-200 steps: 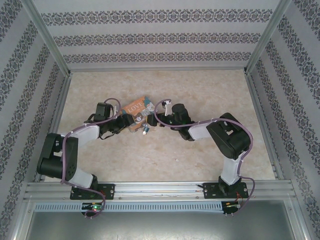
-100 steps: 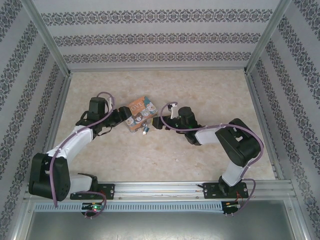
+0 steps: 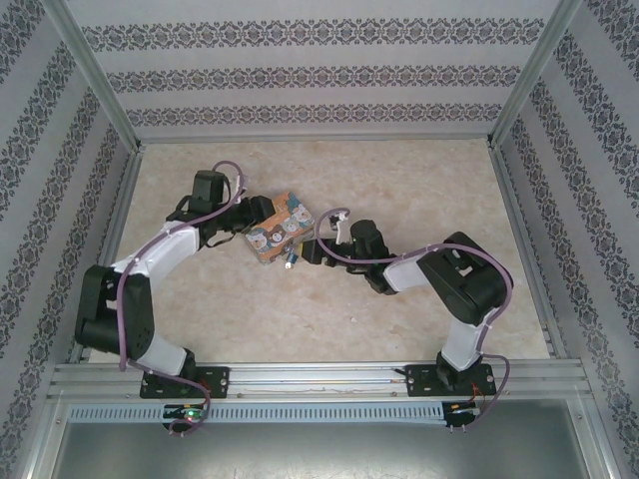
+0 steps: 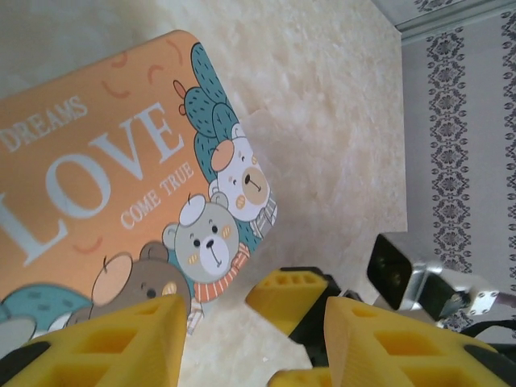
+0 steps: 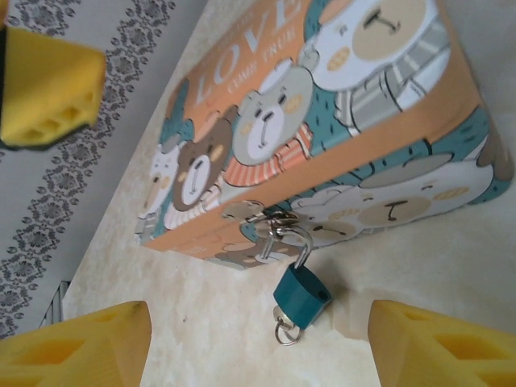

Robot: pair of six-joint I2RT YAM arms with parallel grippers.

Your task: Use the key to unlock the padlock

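The padlock (image 5: 301, 294) is showing teal with a silver shackle; the box (image 5: 322, 121) is showing orange with cartoon bears and white lettering.

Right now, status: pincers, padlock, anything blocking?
Both pincers open, empty: left pincer by the LOVE box, right pincer facing the padlock. Padlock hangs from box latch, looks unlocked. Nothing between right pincer and padlock.

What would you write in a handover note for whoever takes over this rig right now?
Left gripper: open, empty, at the box edge.
Right gripper: open, empty, fingers facing the padlock, not touching.
Padlock hangs from the box's front hasp, shackle open; small ring at its underside, likely the key's.
Done: both grippers at the box; lock opened.
Right: grip the padlock, work it off the hasp.
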